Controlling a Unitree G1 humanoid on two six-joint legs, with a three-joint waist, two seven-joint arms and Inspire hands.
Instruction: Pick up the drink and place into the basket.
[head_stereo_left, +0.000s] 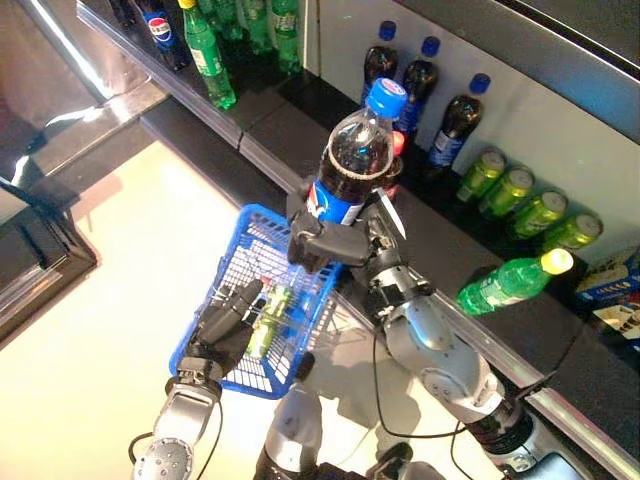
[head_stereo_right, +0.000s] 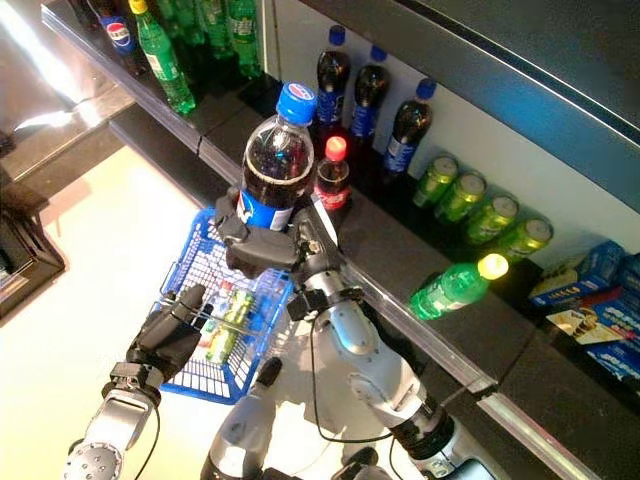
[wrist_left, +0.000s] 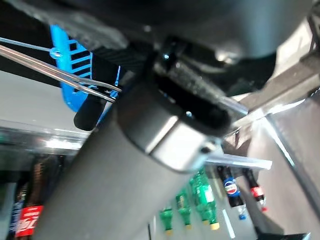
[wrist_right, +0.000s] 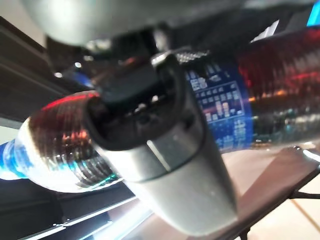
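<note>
My right hand (head_stereo_left: 330, 243) is shut on a large dark cola bottle (head_stereo_left: 352, 160) with a blue cap and blue label. It holds the bottle upright, above the far right corner of the blue basket (head_stereo_left: 247, 240). The bottle also shows in the right wrist view (wrist_right: 240, 100) with my fingers (wrist_right: 165, 145) curled round it. My left hand (head_stereo_left: 225, 328) is shut on the basket's thin wire handles (wrist_left: 60, 75) and holds the basket up in front. A green drink (head_stereo_left: 268, 318) lies inside the basket.
A low dark shelf (head_stereo_left: 440, 240) runs along the back with cola bottles (head_stereo_left: 455, 118), green cans (head_stereo_left: 525, 200), green bottles (head_stereo_left: 210, 55) and a green bottle standing upright. A small red-capped bottle (head_stereo_right: 332, 172) stands just behind the held bottle.
</note>
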